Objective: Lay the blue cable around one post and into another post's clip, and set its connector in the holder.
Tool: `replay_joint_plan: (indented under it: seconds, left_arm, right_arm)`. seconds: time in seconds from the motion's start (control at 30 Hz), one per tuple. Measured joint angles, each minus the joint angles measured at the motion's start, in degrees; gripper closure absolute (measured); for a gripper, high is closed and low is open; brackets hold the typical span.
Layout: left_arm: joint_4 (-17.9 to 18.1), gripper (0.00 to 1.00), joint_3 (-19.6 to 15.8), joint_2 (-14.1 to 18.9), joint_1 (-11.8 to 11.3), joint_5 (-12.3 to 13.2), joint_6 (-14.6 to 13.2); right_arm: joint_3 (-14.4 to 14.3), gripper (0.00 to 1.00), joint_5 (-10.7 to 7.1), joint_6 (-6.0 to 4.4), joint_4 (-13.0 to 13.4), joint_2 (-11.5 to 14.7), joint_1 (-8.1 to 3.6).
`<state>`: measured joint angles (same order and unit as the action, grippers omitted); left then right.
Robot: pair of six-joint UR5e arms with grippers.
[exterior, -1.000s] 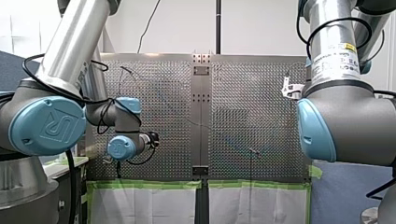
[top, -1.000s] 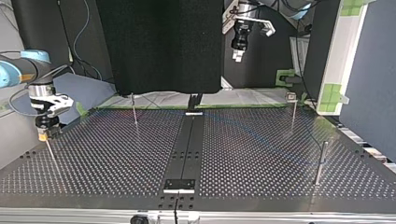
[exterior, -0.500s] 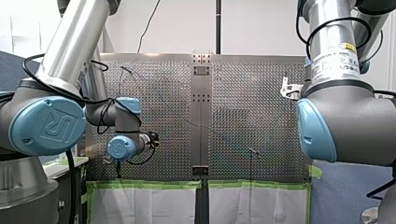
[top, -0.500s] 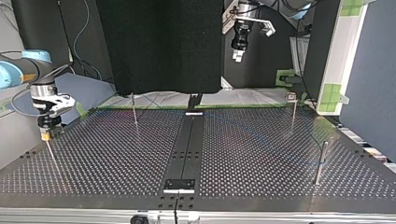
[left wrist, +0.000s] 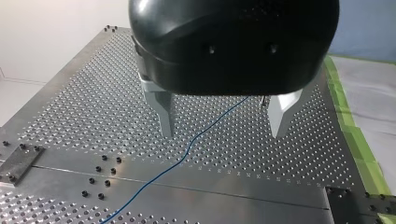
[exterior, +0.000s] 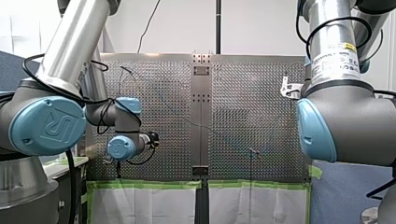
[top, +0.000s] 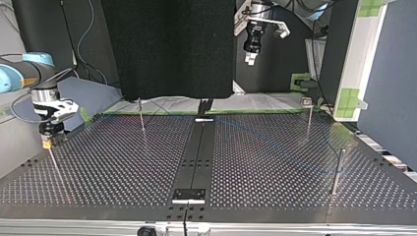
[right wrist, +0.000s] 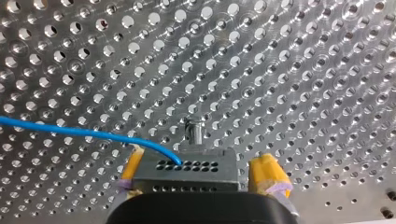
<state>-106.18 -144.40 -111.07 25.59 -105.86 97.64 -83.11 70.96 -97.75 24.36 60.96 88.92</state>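
Two grippers are attending one thin blue cable (left wrist: 189, 142).
Grey connector (right wrist: 187, 173) is sitting between right gripper's (right wrist: 198, 163) yellow pads (right wrist: 267, 173), one touching, one gapped; clamping cannot be told. Post (right wrist: 193, 130) is standing just ahead. Cable, judged light and limp, is trailing over the plate (left wrist: 93, 107) beneath left gripper's (left wrist: 222, 130) spread, empty fingers (left wrist: 164, 114); take hold at the rigid connector.
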Motion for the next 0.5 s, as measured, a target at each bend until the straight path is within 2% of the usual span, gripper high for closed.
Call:
replay_joint_plan:
  seconds: [0.5]
  left_arm:
    - [0.0,0.00,0.0,0.0,0.0,0.1,0.0]
  right_arm:
    - [0.0,0.00,1.11,-0.94,-0.7,0.6,-0.02]
